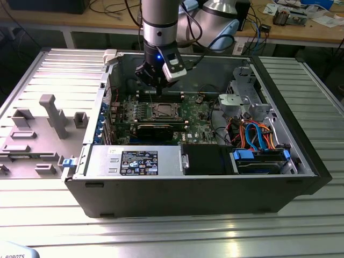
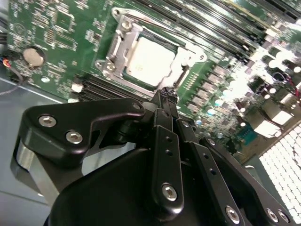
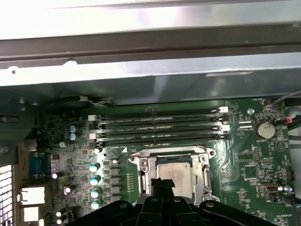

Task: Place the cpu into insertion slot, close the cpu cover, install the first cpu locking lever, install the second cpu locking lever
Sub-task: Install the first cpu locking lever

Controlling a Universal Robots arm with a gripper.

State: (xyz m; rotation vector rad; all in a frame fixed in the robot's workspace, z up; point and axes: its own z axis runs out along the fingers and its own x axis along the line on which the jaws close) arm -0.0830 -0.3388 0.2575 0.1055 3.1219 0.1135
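I see my black claw clenched, its 2 fingertips pressed together on nothing, hovering close over the small square silvery-grey cpu. That chip lies in the dark square insertion slot near the centre of the exterior view. The thin silvery metal cpu cover is down around it on the green circuit board.
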